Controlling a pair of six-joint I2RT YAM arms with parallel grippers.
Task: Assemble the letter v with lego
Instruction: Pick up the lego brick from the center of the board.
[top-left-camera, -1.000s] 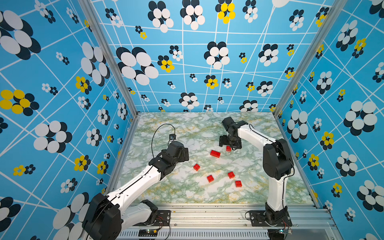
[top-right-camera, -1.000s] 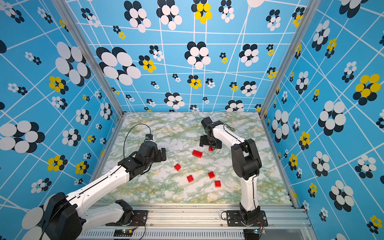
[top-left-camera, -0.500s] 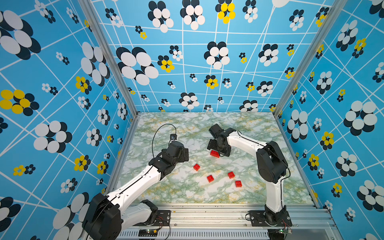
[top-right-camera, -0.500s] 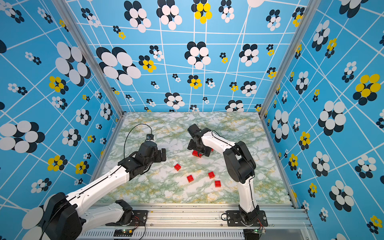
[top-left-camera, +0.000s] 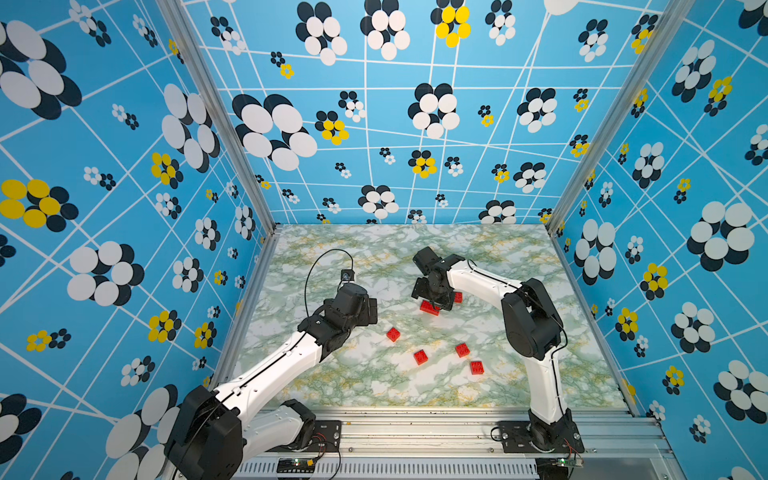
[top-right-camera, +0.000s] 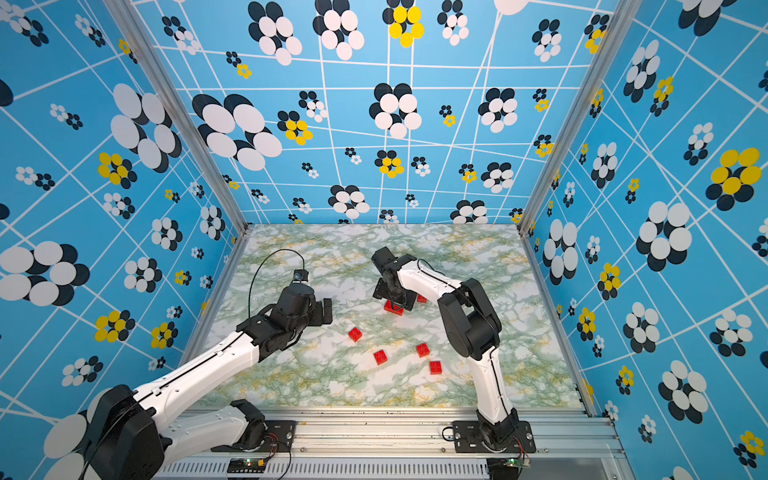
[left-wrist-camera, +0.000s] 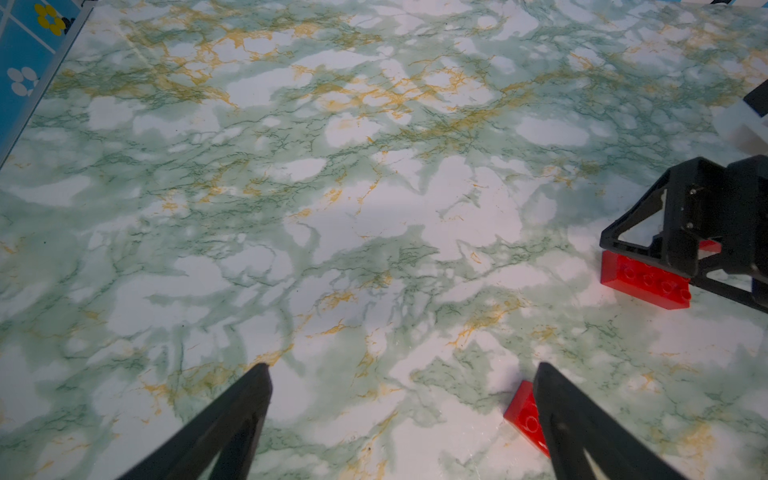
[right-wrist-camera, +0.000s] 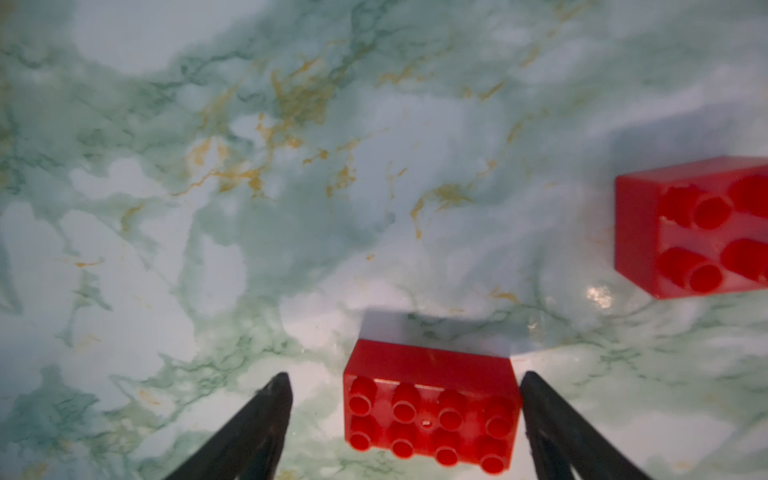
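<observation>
— How are the left fingers (left-wrist-camera: 249, 399)?
— Spread wide, holding nothing. 1 small brick (left-wrist-camera: 524, 415) lies on the counter (left-wrist-camera: 374, 208) just beside a fingertip.
— And the long brick (right-wrist-camera: 430, 409)?
— Studs up on the counter, between the right fingers (right-wrist-camera: 266, 415). They stand partly open: 1 tip at its end, a gap at the other, no grip. A squarish brick (right-wrist-camera: 698, 224) sits nearby.

Bare table (left-wrist-camera: 291, 208) ahead of left gripper (left-wrist-camera: 402, 366), apparently.
</observation>
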